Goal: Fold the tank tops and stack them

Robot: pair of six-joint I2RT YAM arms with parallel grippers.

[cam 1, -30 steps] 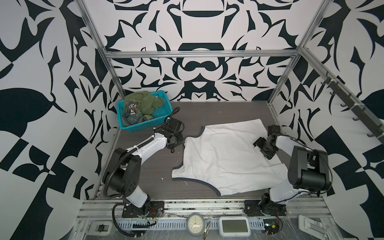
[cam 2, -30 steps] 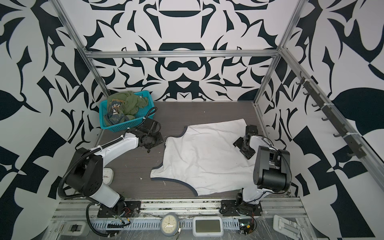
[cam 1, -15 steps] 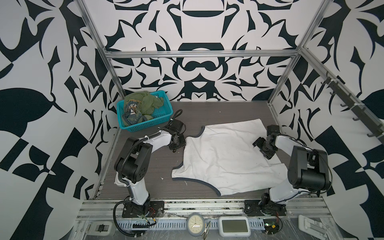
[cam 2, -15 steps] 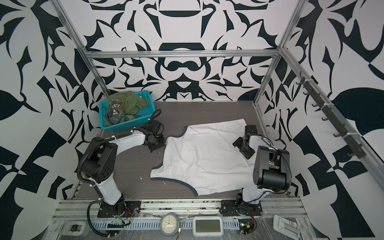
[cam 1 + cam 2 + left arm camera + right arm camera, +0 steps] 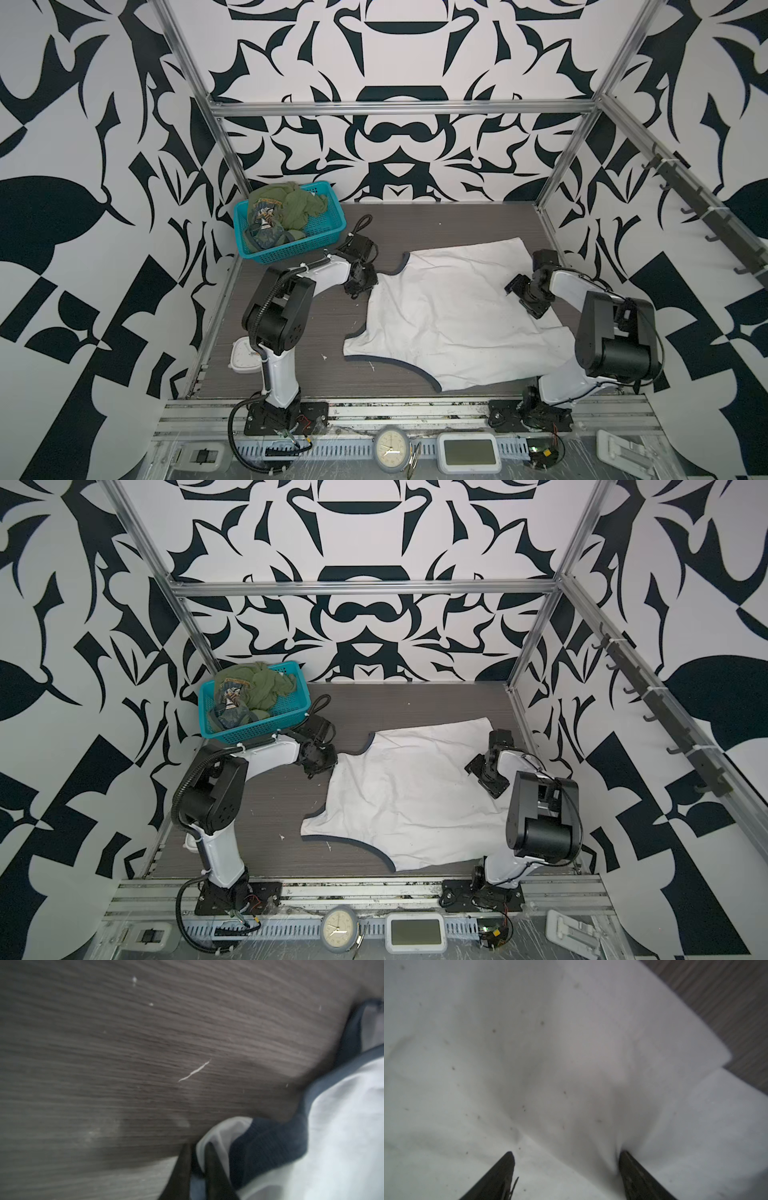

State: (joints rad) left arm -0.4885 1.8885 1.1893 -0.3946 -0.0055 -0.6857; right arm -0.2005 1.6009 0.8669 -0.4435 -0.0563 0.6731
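Note:
The white tank top (image 5: 449,316) (image 5: 407,800) lies spread on the dark table, its navy-trimmed armholes facing left. My left gripper (image 5: 365,286) (image 5: 197,1147) sits low at the top's far-left strap, shut on a fold of white cloth and navy trim (image 5: 268,1140). My right gripper (image 5: 525,293) (image 5: 566,1154) is open, its fingertips (image 5: 509,1156) resting on the top's right side, where the cloth puckers against one finger. The olive green tank top (image 5: 295,203) (image 5: 262,683) lies crumpled in the teal basket (image 5: 291,249) (image 5: 257,729) at the back left.
A small white device (image 5: 243,357) lies on the table beside the left arm's base. A clock (image 5: 390,451) and a timer (image 5: 469,451) sit on the front rail. Metal frame posts and patterned walls enclose the table (image 5: 436,224); hooks line the right wall.
The left arm's elbow swung in toward its base while its gripper came down onto the strap and closed on the cloth. The right arm and the white top have not moved.

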